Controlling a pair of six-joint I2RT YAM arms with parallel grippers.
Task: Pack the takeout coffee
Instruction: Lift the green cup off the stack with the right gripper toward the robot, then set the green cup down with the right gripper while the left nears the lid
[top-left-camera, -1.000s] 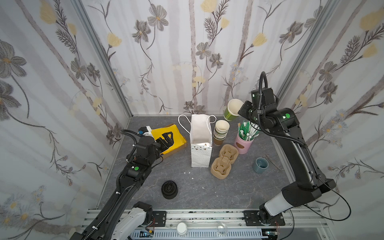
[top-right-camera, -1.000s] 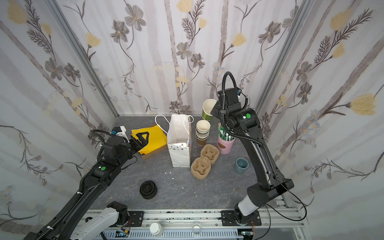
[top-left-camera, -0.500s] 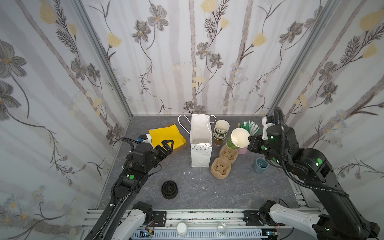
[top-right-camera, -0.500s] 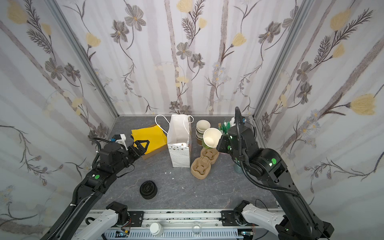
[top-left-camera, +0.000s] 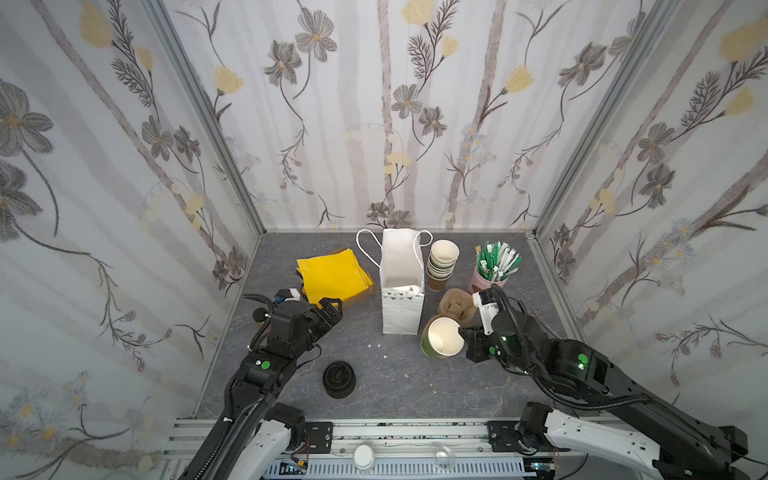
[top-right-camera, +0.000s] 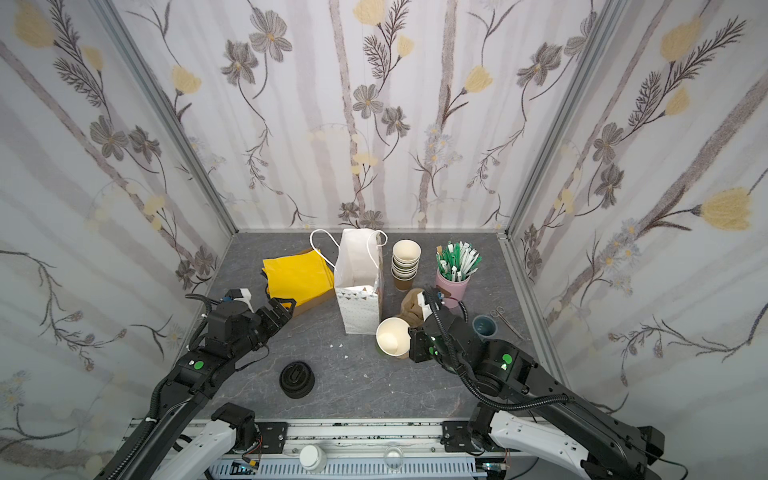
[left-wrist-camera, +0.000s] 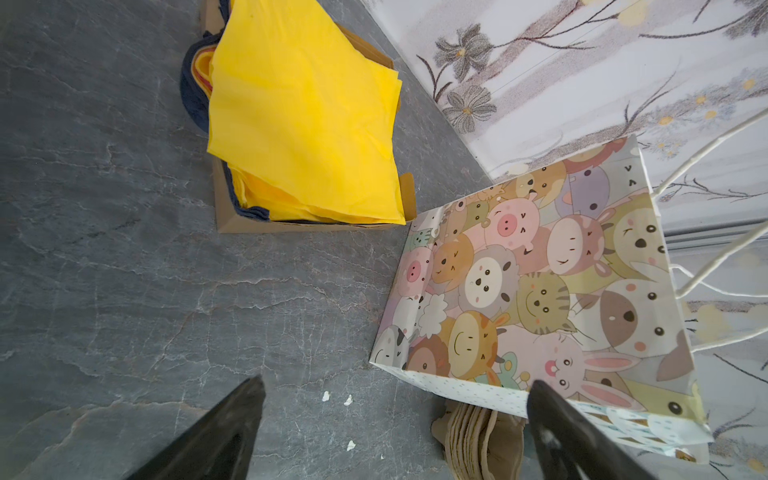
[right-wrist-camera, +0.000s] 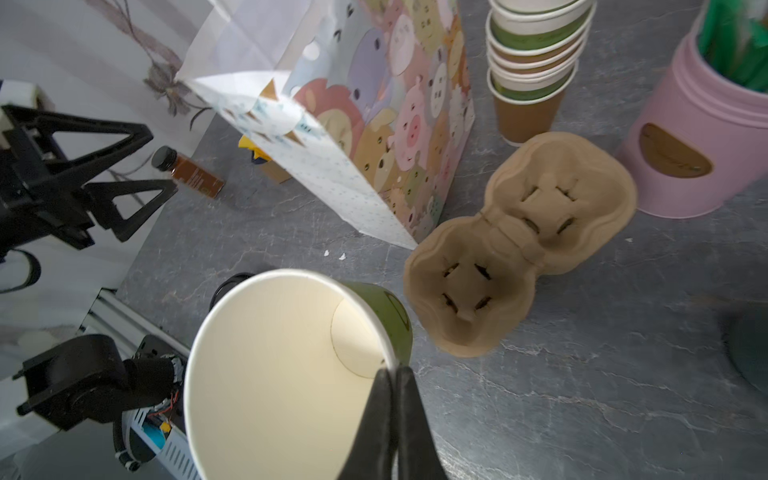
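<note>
My right gripper (top-left-camera: 461, 332) (top-right-camera: 409, 338) (right-wrist-camera: 395, 374) is shut on the rim of a lidless green paper cup (top-left-camera: 442, 343) (top-right-camera: 392, 340) (right-wrist-camera: 282, 374) with a cream inside. The cup is tilted, low over the table, in front of the white cartoon-print paper bag (top-left-camera: 401, 291) (top-right-camera: 359, 299) (right-wrist-camera: 374, 137) (left-wrist-camera: 540, 282). The bag stands upright and open. My left gripper (top-left-camera: 332, 307) (top-right-camera: 282, 305) (left-wrist-camera: 397, 384) is open and empty, left of the bag and near the yellow napkins. A low stack of black lids (top-left-camera: 339, 379) (top-right-camera: 296, 379) sits at the front. The takeout coffee is the cup in my right gripper.
Behind the held cup lie brown pulp cup carriers (top-left-camera: 455, 305) (right-wrist-camera: 519, 245), a stack of lidless cups (top-left-camera: 442, 266) (right-wrist-camera: 536, 62) and a pink holder of sachets (top-left-camera: 488, 282) (right-wrist-camera: 698, 158). Yellow napkins (top-left-camera: 332, 274) (left-wrist-camera: 303, 124) lie in a cardboard tray. A small blue-grey cup (top-right-camera: 485, 327) stands at the right, and a brown bottle (right-wrist-camera: 189, 172) lies by the left wall.
The right arm has carried the green cup from high at the back down and forward to the front of the bag. The left gripper has drawn back a little from the napkins.
</note>
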